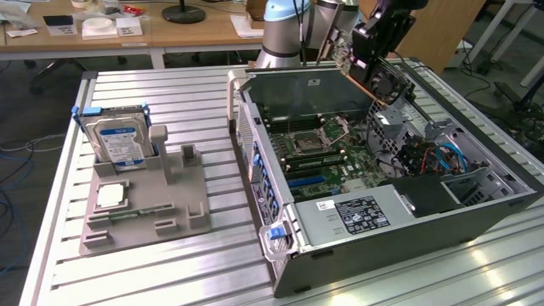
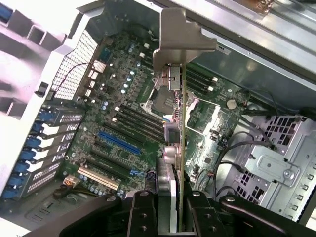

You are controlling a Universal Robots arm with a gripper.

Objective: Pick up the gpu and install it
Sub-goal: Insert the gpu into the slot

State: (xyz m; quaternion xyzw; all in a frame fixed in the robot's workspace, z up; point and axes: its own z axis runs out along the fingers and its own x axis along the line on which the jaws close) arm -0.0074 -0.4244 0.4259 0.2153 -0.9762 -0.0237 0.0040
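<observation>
The gpu (image 1: 384, 80) is a dark card with a round fan and a copper-coloured edge. It hangs tilted above the far right corner of the open computer case (image 1: 255, 108). My gripper (image 1: 374, 44) is shut on it from above. In the wrist view the gpu (image 2: 180, 128) shows edge-on, its grey metal bracket leading, held between my two black fingers (image 2: 143, 212). Below it lies the green motherboard (image 2: 123, 123) with a blue slot (image 2: 118, 143) and several black slots. The card is clear of the board and touches no slot.
A grey parts holder (image 1: 144, 210) on the slatted metal table carries a silver hard drive (image 1: 119, 137), a small chip (image 1: 111, 196) and a memory stick (image 1: 127, 218). Inside the case are a power supply (image 1: 357, 213), a drive cage (image 2: 276, 163) and cables (image 1: 442, 156).
</observation>
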